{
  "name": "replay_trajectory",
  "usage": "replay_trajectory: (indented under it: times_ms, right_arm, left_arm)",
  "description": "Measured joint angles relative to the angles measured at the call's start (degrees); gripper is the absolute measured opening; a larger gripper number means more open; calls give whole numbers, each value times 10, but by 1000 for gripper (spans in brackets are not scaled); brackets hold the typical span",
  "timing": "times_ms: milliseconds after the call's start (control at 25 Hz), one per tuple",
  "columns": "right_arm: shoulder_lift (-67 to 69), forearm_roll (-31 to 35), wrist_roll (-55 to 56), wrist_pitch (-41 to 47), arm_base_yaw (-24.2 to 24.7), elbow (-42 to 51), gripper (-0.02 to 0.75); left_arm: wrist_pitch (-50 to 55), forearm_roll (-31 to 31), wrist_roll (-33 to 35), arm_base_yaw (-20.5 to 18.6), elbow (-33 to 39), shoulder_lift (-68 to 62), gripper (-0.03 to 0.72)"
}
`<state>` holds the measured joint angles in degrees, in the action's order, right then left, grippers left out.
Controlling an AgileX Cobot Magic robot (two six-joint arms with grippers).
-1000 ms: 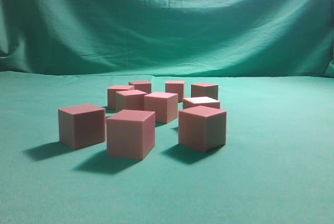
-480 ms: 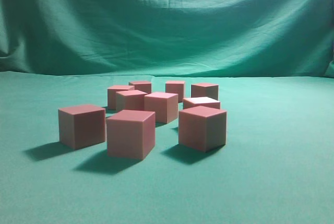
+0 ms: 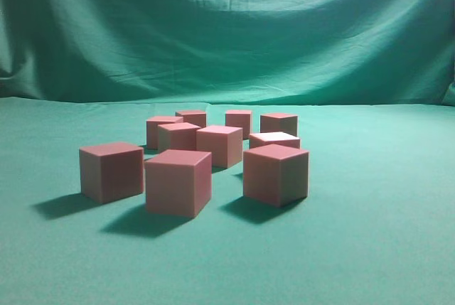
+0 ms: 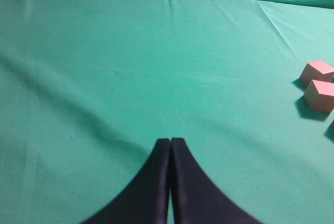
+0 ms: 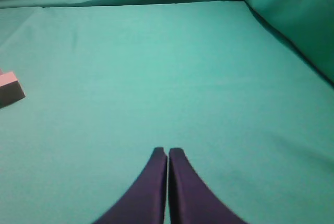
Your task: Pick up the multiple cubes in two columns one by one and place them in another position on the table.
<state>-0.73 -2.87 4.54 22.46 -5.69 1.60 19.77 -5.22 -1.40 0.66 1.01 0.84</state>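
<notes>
- Change: none. Set against the two pictures from the second before, the exterior view shows every cube in the same spot and no arm in sight. Judged from this, no pick has begun.
- Cubes: ten counted in the exterior view, pinkish-red, plain, standing on the table in a loose cluster near its middle. Three large-looking ones sit nearest the camera; the rest run back in two rough columns toward the far side.
- Left gripper: black jaws pressed together, tips touching, holding nothing. It hangs over bare cloth, with two cubes well apart at the right edge of its wrist view.
- Right gripper: black jaws drawn together with only a hairline slit between, holding nothing. It hangs over bare cloth; one cube shows at the far left edge of its wrist view, well apart.
- Backdrop: draped green cloth behind the table.
- Writing: no brand, label or lettering can be read on cubes, cloth or grippers.
- Task standing: all cubes appear unmoved; either gripper would need to open its jaws before reaching for a cube.
</notes>
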Motion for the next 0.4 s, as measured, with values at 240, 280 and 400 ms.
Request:
replay_trajectory:
  times_ms: [240, 280, 400]
  right_arm:
    - [0, 0, -1, 0, 0, 0, 0]
    - [0, 0, -1, 0, 0, 0, 0]
    - [0, 0, -1, 0, 0, 0, 0]
  left_arm:
    - [0, 0, 0, 0, 0, 0, 0]
    - [0, 0, 0, 0, 0, 0, 0]
    - [0, 0, 0, 0, 0, 0, 0]
